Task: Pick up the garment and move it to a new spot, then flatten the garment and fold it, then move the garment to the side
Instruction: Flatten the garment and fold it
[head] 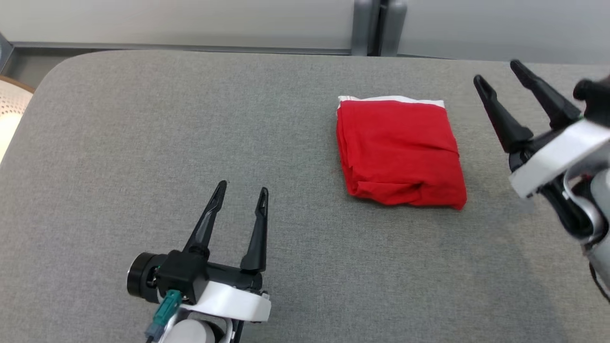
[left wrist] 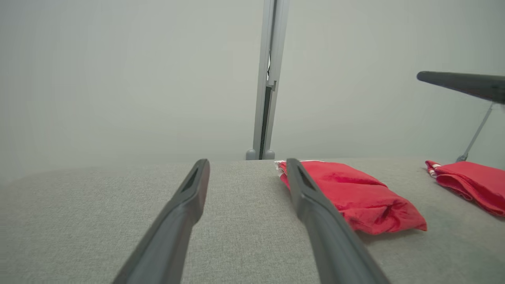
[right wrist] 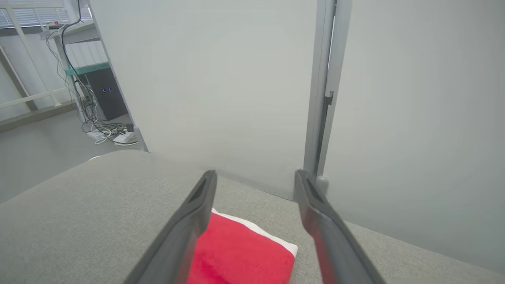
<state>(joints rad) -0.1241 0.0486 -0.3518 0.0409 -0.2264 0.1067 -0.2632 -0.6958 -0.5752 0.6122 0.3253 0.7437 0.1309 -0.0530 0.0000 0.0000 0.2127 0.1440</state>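
Observation:
The garment [head: 400,152] is red with a white band along its far edge and lies folded into a compact rectangle on the grey table [head: 143,143], right of centre. My left gripper [head: 243,188] hovers low near the table's front, left of the garment, open and empty. From the left wrist view the garment [left wrist: 355,197] lies just right of my open left gripper [left wrist: 247,162]. My right gripper [head: 498,72] is raised at the far right, beside the garment, open with nothing in it. In the right wrist view the garment [right wrist: 244,256] sits below my open right gripper [right wrist: 255,173].
A second red cloth [left wrist: 469,185] lies further right on the table. A grey partition wall with a vertical post [head: 379,26] stands behind the far edge. Past the table's left corner are a desk and cables [right wrist: 98,102]. A pale round object [head: 9,109] sits at the left.

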